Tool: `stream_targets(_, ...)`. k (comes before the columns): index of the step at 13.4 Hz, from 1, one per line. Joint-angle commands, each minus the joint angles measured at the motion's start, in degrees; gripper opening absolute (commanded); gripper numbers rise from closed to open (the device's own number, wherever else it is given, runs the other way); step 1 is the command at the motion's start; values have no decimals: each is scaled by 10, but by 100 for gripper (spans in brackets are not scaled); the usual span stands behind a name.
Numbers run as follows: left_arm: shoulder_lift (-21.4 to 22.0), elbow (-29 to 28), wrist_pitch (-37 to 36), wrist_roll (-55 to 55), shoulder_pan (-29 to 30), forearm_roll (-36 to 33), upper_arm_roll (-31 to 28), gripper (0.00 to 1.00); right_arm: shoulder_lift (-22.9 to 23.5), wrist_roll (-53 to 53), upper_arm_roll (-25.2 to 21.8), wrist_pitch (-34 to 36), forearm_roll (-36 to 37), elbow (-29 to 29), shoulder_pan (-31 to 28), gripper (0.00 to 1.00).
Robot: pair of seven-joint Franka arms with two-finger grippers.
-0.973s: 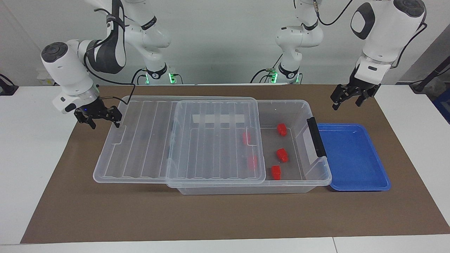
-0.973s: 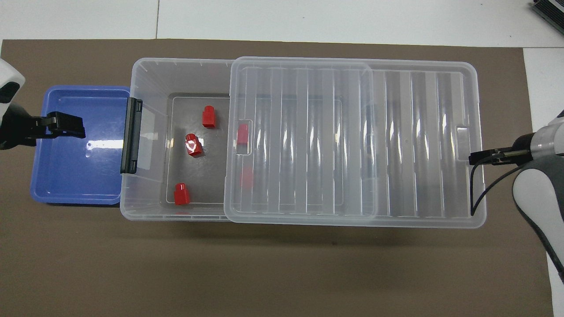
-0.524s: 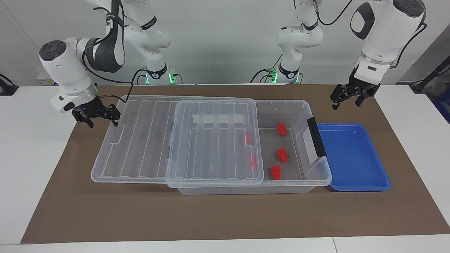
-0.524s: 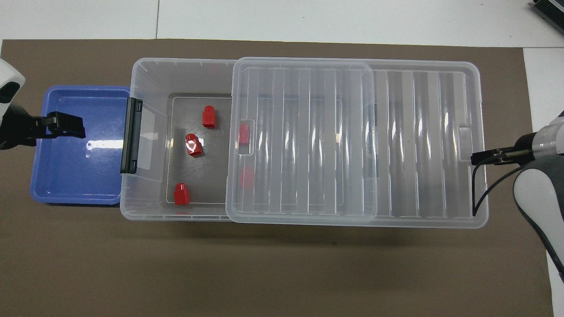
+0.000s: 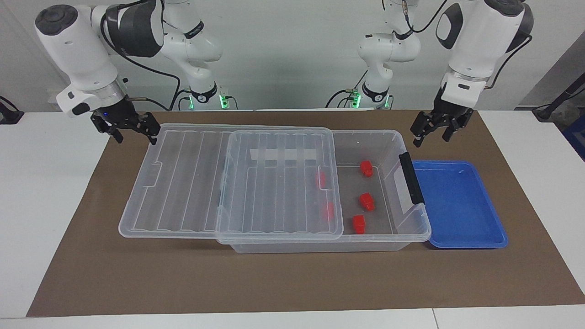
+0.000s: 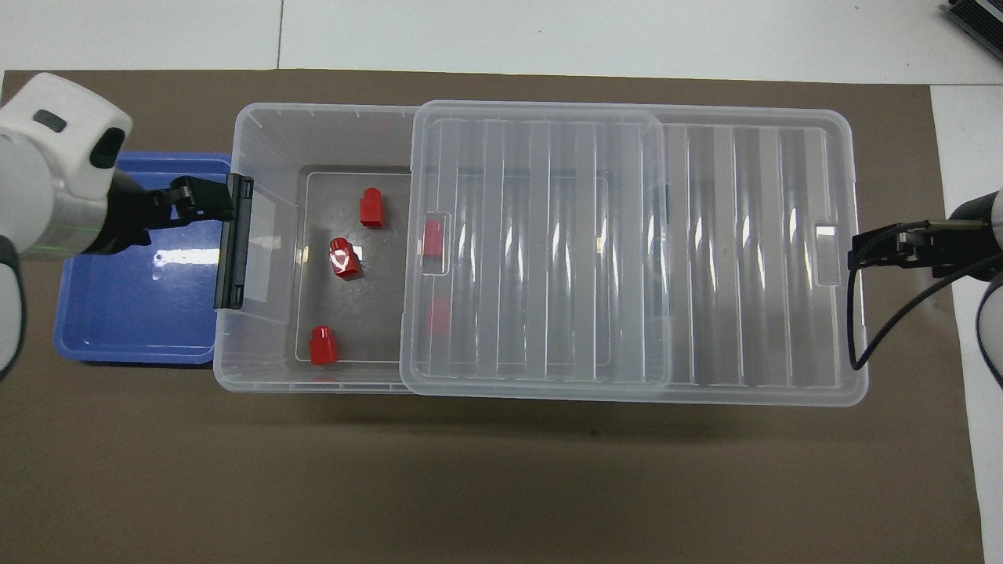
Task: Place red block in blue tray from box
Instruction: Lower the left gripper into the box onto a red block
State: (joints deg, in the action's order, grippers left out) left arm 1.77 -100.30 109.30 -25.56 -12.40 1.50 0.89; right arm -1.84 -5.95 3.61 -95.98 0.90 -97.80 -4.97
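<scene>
The clear box (image 5: pixel 413 230) lies along the table with its ribbed lid (image 5: pixel 274 192) slid partly off toward the right arm's end. Three red blocks (image 5: pixel 366 167) (image 5: pixel 367 201) (image 5: pixel 359 224) lie on the uncovered floor of the box, and two more (image 5: pixel 321 179) show through the lid. The blue tray (image 5: pixel 457 205) sits against the box's black-handled end. My left gripper (image 5: pixel 429 130) is open and empty, raised over the tray's edge beside the handle (image 6: pixel 233 239). My right gripper (image 5: pixel 133 132) is open and empty, raised by the lid's overhanging end (image 6: pixel 831 251).
A brown mat (image 5: pixel 283 278) covers the table under the box and tray. White table surface (image 5: pixel 45 205) borders it at both ends. The lid overhangs the box toward the right arm's end.
The lid slid slightly toward the right arm's end. My right gripper then lifted off the lid's end. My left gripper moved over the tray toward the box's handle.
</scene>
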Motion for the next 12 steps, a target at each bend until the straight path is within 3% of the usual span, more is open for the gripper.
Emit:
stream_targets(1, -58, 4, 63, -92, -57, 3, -7, 100, 9, -43, 6, 53, 15, 58, 8, 100)
stream_targets(3, -99, -12, 121, -97, -73, -5, -7, 100, 9, -45, 6, 68, 17, 68, 11, 100)
stream_targets(6, -141, -95, 255, -96, -82, -54, -7, 99, 6, -49, 7, 67, 16, 61, 11, 100)
stream_targets(10, -208, -104, 323, -92, -75, -116, -7, 99, 3, -48, 7, 66, 27, 55, 16, 100)
stream_targets(12, -210, -132, 347, -95, -70, -116, -7, 97, -2, -48, 6, 56, 27, 41, 15, 99)
